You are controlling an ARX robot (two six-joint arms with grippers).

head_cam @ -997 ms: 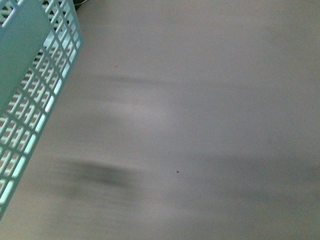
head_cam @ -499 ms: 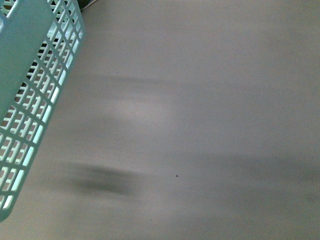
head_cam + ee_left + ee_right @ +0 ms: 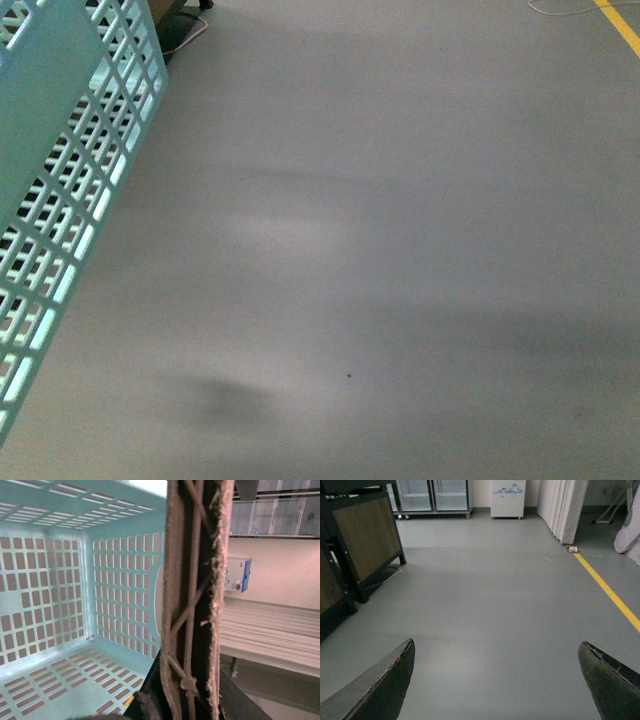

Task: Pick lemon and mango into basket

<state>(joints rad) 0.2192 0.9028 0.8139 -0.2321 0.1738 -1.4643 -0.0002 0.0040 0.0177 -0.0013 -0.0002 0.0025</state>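
The pale teal basket (image 3: 60, 180) hangs tilted at the left edge of the front view, above the grey floor. In the left wrist view I look into its slotted inside (image 3: 75, 605), which holds nothing that I can see. My left gripper (image 3: 187, 700) is shut on the basket's brown handle (image 3: 192, 580), which runs up the middle of that view. My right gripper (image 3: 497, 675) is open over bare floor, with nothing between its dark fingers (image 3: 385, 685). The lemon and the mango are out of view.
Grey floor (image 3: 400, 250) fills the front view. The right wrist view shows a wood-panelled stand with black legs (image 3: 365, 540), glass-door cabinets (image 3: 432, 497), white panels (image 3: 565, 510) and a yellow floor line (image 3: 610, 592).
The front view has shifted: the floor's dark speck and shadow slid downward, the picture has sharpened, and a yellow line and a black leg now show at the top.
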